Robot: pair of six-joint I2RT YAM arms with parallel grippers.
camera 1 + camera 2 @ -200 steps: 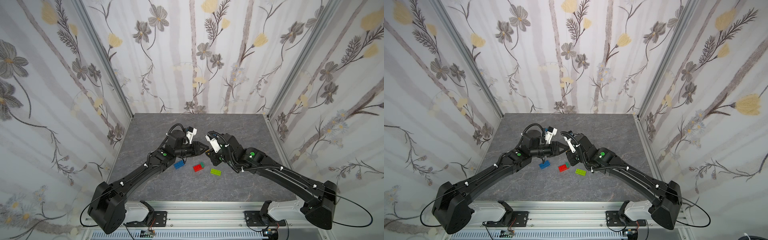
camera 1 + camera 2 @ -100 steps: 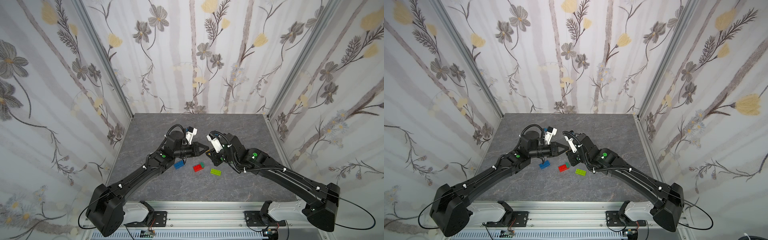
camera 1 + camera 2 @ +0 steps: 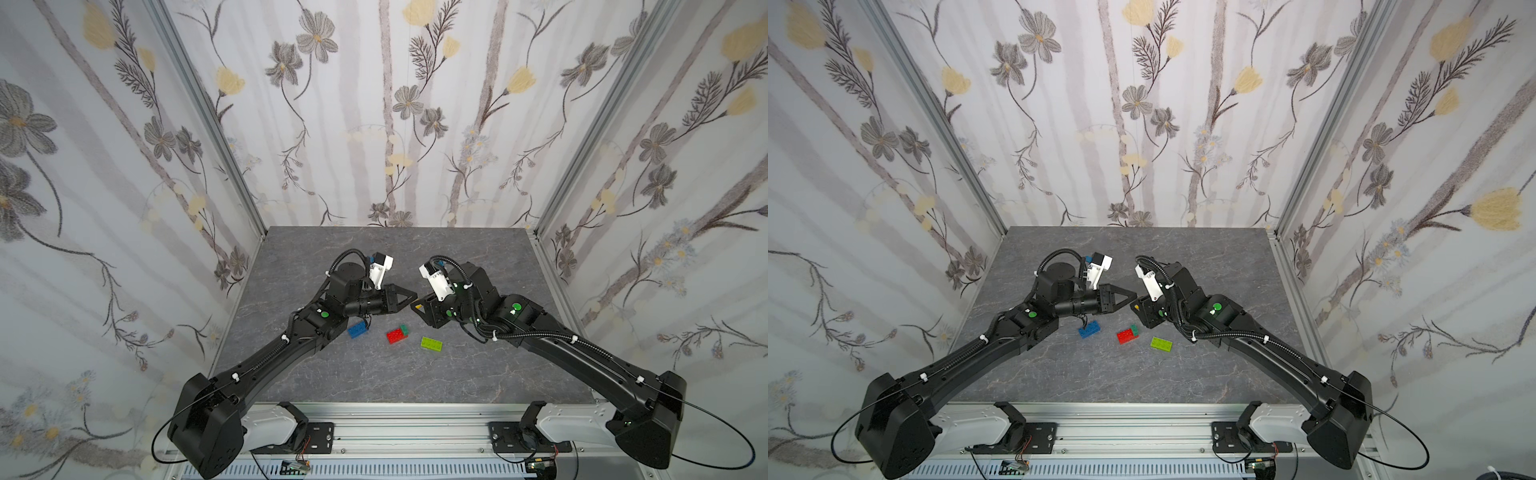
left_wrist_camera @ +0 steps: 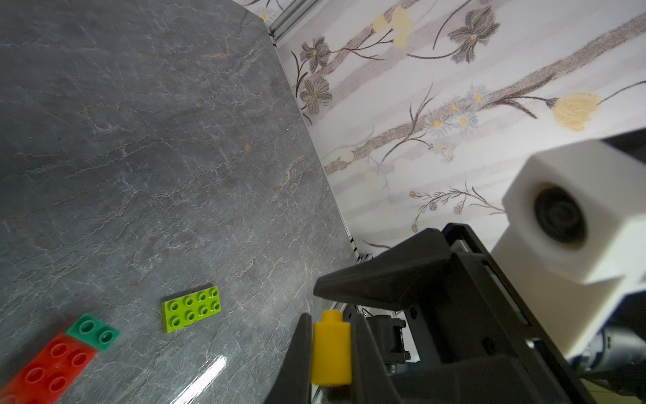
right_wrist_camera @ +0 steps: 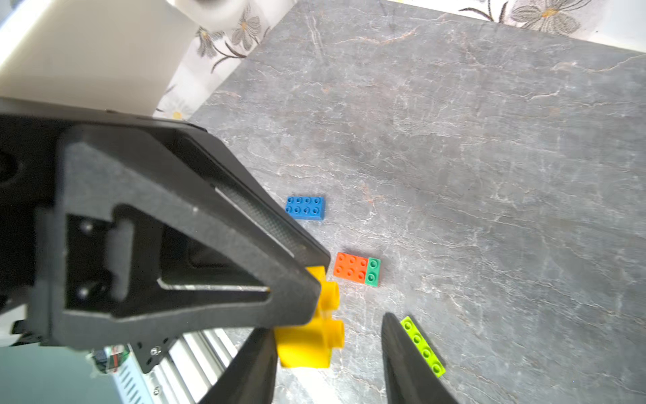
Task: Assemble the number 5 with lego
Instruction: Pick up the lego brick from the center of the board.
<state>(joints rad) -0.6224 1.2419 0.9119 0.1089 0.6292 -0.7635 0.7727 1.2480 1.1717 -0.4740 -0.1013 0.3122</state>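
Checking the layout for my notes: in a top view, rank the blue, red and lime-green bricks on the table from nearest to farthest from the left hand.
Measured from the left hand in a top view:
1. Red brick, just below its tips, mid-table, a dark green brick attached.
2. Blue brick, back beside the left arm.
3. Lime-green brick, toward the right arm's side.

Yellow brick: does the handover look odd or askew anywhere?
Nothing stands out. The yellow brick sits squarely in the shut left gripper, off the table; the right gripper is open beside it.
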